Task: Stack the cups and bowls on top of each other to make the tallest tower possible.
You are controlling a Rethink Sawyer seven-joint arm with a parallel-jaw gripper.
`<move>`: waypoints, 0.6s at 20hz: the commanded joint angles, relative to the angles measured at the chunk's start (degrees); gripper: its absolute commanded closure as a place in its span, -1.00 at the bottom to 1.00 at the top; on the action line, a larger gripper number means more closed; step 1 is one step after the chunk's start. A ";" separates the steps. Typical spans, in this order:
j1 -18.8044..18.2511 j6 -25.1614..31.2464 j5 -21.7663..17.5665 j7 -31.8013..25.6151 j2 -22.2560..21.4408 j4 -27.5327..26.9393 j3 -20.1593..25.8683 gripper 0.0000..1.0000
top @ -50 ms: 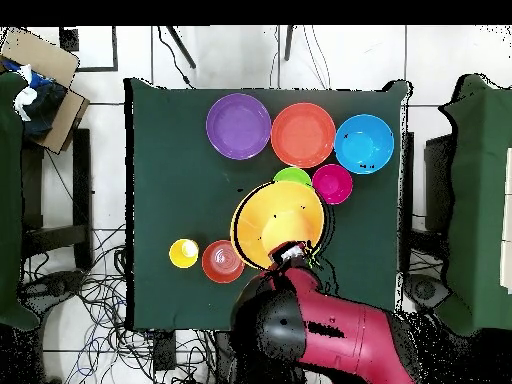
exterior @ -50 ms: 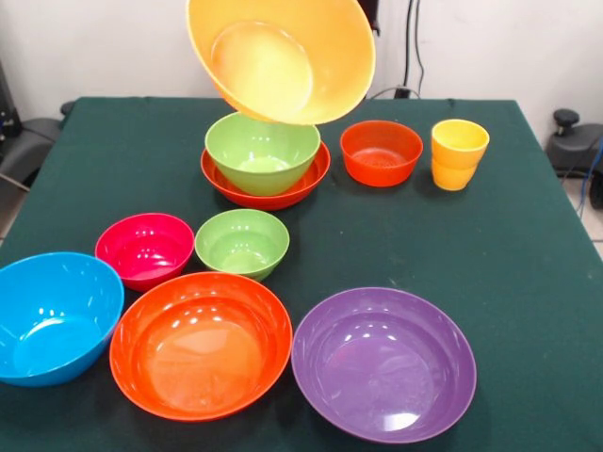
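1. Gripper point(top @ -50 ms: 291, 254) at the rim of a large glossy orange plastic bowl point(exterior @ -50 ms: 281, 58); it pinches the rim.
2. Orange bowl tilted, lifted above the medium lime green bowl point(exterior @ -50 ms: 262, 153).
3. Green bowl nested in a wide red-orange bowl point(exterior @ -50 ms: 267, 189) on the table point(exterior @ -50 ms: 528, 254).
4. Yellow-orange plastic tumbler cups point(exterior @ -50 ms: 458, 153) stacked, far side.

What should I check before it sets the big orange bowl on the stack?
1. Orange bowl held aloft: ok, tilted above the stack, its opening toward the front camera.
2. Grip at the gripper: ok, the gripper is closed on the rim and the bowl hangs from it.
3. Stack base: ok, green bowl sits nested in the wide red-orange bowl.
4. Alignment: cannot tell, the orange bowl hangs roughly over the stack, but its tilt makes centring hard to judge.
5. Bowl level for placing: not ok, steeply tilted.
6. Neighbours clear: ok, small red-orange bowl and cups stand apart from the stack.
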 commanded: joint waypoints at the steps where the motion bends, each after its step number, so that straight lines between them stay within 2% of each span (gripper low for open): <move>1: -1.89 -0.91 -2.95 -6.51 2.83 1.13 4.64 1.00; 5: -2.83 -5.96 -5.66 -5.06 4.75 2.97 3.85 1.00; 12: -2.19 -9.66 -7.75 -1.84 7.48 2.39 1.79 1.00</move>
